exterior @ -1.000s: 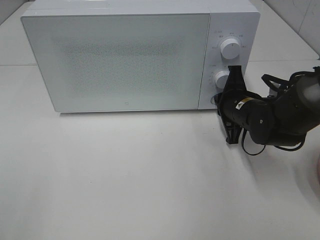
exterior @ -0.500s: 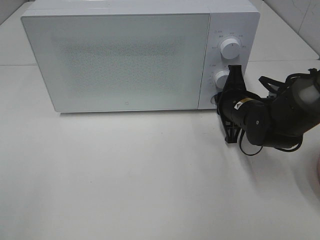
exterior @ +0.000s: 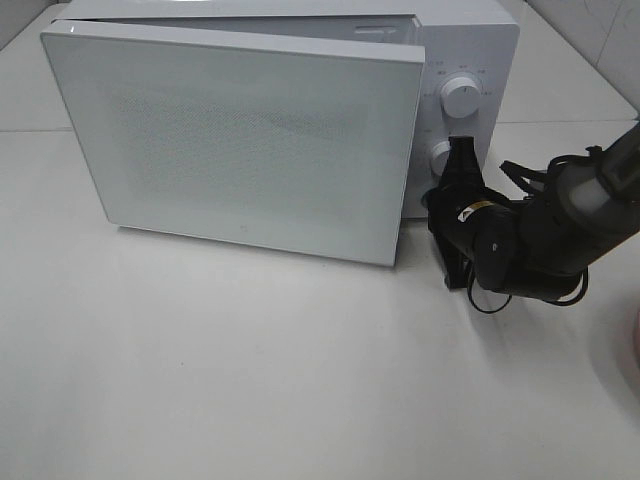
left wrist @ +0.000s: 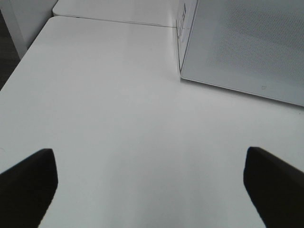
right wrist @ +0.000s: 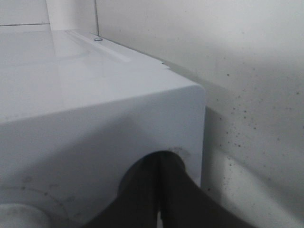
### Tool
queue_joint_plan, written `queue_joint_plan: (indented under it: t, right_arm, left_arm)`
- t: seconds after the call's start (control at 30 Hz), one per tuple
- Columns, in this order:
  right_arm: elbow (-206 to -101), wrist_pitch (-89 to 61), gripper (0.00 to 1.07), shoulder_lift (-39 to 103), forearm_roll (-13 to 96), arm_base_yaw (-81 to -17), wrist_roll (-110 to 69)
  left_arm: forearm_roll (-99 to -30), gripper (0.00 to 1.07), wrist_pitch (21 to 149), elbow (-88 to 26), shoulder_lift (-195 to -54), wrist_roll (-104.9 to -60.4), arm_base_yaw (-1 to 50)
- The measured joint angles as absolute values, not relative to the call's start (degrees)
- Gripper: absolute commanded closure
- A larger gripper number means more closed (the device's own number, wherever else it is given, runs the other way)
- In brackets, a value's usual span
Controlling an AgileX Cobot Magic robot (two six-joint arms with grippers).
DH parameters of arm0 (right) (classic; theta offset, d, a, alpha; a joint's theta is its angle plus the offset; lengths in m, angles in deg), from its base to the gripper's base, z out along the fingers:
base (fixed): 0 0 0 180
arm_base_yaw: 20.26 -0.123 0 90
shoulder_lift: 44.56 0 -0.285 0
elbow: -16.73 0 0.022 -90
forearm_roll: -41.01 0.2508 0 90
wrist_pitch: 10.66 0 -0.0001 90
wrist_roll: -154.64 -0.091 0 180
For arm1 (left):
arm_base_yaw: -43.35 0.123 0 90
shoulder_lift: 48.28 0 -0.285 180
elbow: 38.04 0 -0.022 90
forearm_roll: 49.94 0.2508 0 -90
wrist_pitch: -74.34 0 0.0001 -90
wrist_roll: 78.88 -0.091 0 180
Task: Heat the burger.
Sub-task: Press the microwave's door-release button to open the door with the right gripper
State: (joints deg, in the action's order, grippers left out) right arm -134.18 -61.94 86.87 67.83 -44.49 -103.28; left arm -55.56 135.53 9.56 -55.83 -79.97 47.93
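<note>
The burger shows in no view, so where it lies cannot be told; the microwave [exterior: 470, 40] stands at the back of the table [exterior: 250, 400], and what its cavity holds is hidden. Its door [exterior: 240, 140] stands ajar, the free edge swung out from the panel side and the far edge hinged to the body; on the panel sit an upper knob [exterior: 460, 96] and a lower knob [exterior: 441, 155]. The right hand [right wrist: 160, 164] is clenched with nothing between its fingers, its tips against the panel's bottom corner, below the lower knob; its dark arm [exterior: 560, 230] reaches in from that side of the microwave. The left hand [left wrist: 148, 156] is released, fingers [left wrist: 26, 185] wide apart over bare table, well in front of the microwave's hinge side.
</note>
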Motion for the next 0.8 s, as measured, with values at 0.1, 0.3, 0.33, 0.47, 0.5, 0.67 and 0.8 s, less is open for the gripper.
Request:
queue_joint_plan:
  t: [0.1, 0.3, 0.33, 0.47, 0.5, 0.67, 0.8]
  right_arm:
    - [-134.35, -61.94, 1.07, 86.98, 68.8, -44.84, -103.28]
    - [-134.35, -61.94, 1.07, 86.98, 68.97, -44.89, -103.28]
    - [-134.35, -61.94, 1.07, 86.98, 68.97, -44.89, -103.22]
    - [-134.35, -61.94, 1.07, 86.98, 68.97, -44.89, -103.22]
    - [-134.35, -61.94, 1.07, 86.98, 68.97, -44.89, -103.22]
    - [-134.35, -61.94, 1.07, 86.98, 68.74, -44.89, -103.22]
    - [-134.35, -61.31, 1.07, 86.98, 68.17, -44.89, -103.28]
  left_arm:
    - [-55.56, 0.06, 135.53, 9.56, -55.83, -79.97, 47.93]
    - [-55.56, 0.06, 135.53, 9.56, -55.83, -79.97, 47.93]
    - [-55.56, 0.06, 135.53, 9.56, -55.83, -79.97, 47.93]
    - [-55.56, 0.06, 135.53, 9.56, -55.83, -79.97, 47.93]
    - [-55.56, 0.06, 135.53, 9.56, -55.83, -79.97, 47.93]
    - [-55.56, 0.06, 135.53, 9.56, -55.83, -79.97, 47.93]
    - [-55.56, 0.06, 135.53, 9.56, -55.83, -79.97, 47.93]
